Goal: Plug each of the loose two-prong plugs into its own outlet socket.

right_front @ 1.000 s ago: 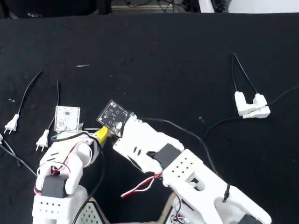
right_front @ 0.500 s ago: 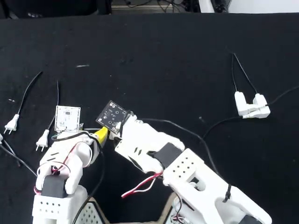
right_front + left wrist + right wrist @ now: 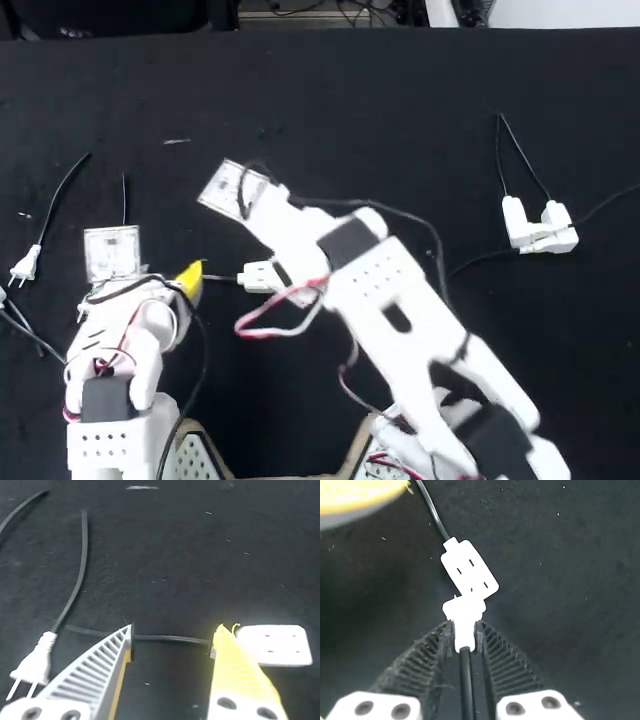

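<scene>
My right end effector clamps the two-prong plug by its body. Probably light, rigid; cord limp. Left end effector gapes, empty.

The light is even. The black tabletop stays very dark and shows almost no shadows. The white right arm looks bright against it. The socket just beside the left hand glows with glare. The plug pinched in the right hand shines bright white too.
</scene>
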